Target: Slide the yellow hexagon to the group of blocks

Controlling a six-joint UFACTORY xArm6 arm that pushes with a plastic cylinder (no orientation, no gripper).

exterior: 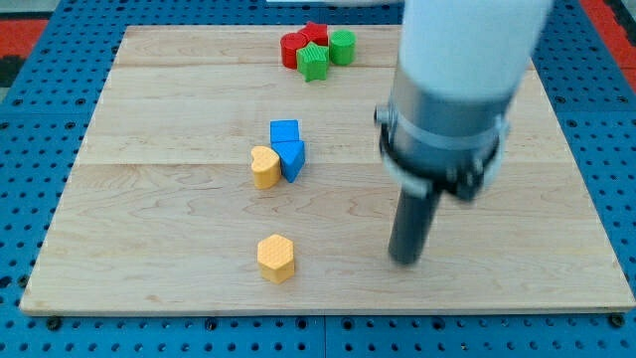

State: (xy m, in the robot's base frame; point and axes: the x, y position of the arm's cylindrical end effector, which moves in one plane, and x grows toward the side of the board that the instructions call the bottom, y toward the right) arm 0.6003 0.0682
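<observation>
The yellow hexagon point(275, 258) sits alone near the board's bottom edge, left of centre. My tip point(405, 261) rests on the board to the hexagon's right, well apart from it. Above the hexagon, mid-board, a group holds a yellow heart point(264, 166), a blue cube point(284, 131) and a blue triangular block point(292, 158), all touching. The arm's large white and grey body point(457, 89) fills the view's upper right.
At the board's top edge a second cluster holds a red block point(293, 48), a red star point(316, 33), a green star point(313, 62) and a green cylinder point(342, 46). The wooden board point(149, 199) lies on a blue pegboard point(30, 149).
</observation>
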